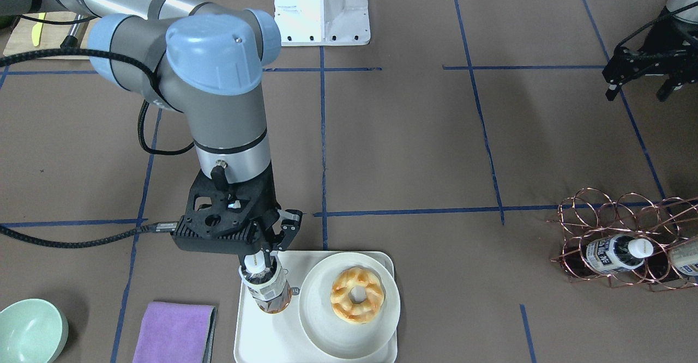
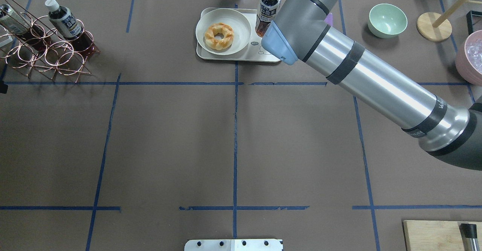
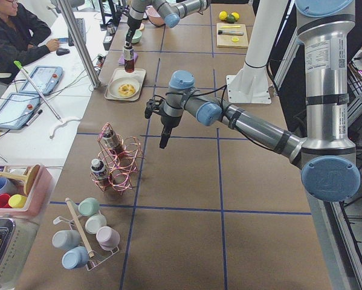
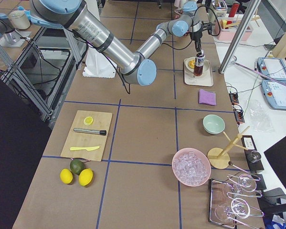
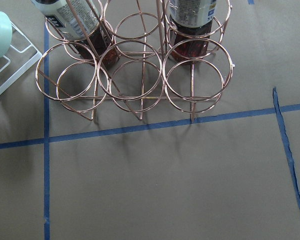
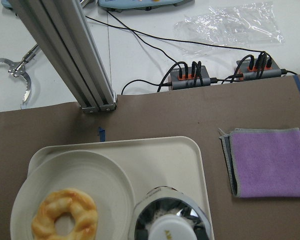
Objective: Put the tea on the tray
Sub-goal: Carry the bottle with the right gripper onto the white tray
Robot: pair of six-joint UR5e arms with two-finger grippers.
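- Tea (image 1: 268,289): stands on end over the tray (image 1: 256,341). Its long axis is near vertical, with the white cap up and the base down. It shows a slight lean in the front-facing view, and I cannot tell whether that lean is real.
- Tea, position: above the tray's bare strip toward the robot's right, just beside the round plate (image 1: 313,325). The base is still above the tray floor.
- Right claw (image 1: 260,258): clenched on the tea at the cap and neck, reaching from directly above. The right wrist view looks straight down onto the cap (image 6: 171,231).
- Left claw (image 1: 637,96): released, with its fingers spread and nothing between them. It hangs above the surface toward the robot's-left end, well apart from the tray.
- Tray: lies at the surface's far edge from the robot, about midway along it, with its long side parallel to that edge. A line-drawn bear (image 2: 256,43) shows on the bare strip.
- Plate: fills the tray's half toward the robot's left. A ring doughnut (image 1: 357,295) lies at its centre.
- Copper wire rack (image 1: 616,216): stands near the far edge, toward the robot's-left corner. Two other bottles (image 1: 616,254) lie slanted in its rings.
- Purple cloth (image 1: 174,333): folded flat on the surface just beside the tray, on the robot's-right side, apart from it.
- Pale green bowl (image 1: 30,330): stands beyond the cloth along the same far edge.
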